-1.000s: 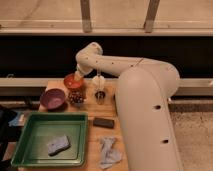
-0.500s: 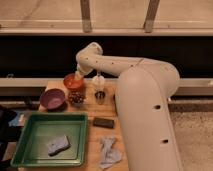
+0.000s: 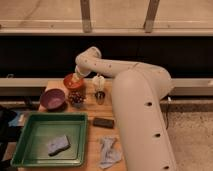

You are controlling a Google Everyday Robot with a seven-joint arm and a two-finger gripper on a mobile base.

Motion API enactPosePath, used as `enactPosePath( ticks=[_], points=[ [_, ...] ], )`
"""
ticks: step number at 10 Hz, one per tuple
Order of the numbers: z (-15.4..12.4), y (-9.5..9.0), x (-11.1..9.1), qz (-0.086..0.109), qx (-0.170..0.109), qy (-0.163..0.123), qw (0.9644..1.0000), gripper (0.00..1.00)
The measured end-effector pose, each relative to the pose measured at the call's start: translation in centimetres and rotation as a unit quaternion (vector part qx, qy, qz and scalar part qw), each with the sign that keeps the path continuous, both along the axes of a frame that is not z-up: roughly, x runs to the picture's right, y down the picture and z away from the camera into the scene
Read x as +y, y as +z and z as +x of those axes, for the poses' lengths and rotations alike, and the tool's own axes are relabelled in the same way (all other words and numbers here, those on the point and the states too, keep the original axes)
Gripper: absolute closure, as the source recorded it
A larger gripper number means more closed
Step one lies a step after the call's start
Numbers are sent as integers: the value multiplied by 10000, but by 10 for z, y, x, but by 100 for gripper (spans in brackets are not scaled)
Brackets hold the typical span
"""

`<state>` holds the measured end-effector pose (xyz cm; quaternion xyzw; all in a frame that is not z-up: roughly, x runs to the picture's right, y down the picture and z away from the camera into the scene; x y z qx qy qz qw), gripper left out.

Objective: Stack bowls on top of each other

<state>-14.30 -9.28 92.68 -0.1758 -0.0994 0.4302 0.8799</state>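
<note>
Both jaws spread, the gripper (image 3: 76,79) is hovering over the far orange-red bowl (image 3: 73,84); straddling its rim squarely before closing is looking wise, with the purple bowl (image 3: 52,98) waiting left.

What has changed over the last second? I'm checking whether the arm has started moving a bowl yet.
Only the arm visibly shifted, the gripper dipping slightly. The pincer is at the orange-red bowl near the table's back edge, as before; the purple bowl and the green tray lie where they were.
</note>
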Motion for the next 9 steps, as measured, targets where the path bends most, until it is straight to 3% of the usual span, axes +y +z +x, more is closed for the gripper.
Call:
enactPosePath(
  ticks=[4,7,9],
  points=[
    [17,39,-9,-103,348,133,9993,32],
    [20,61,14,-416,498,222,9976,32],
    [19,66,26,-623,422,324,9966,32]
  ],
)
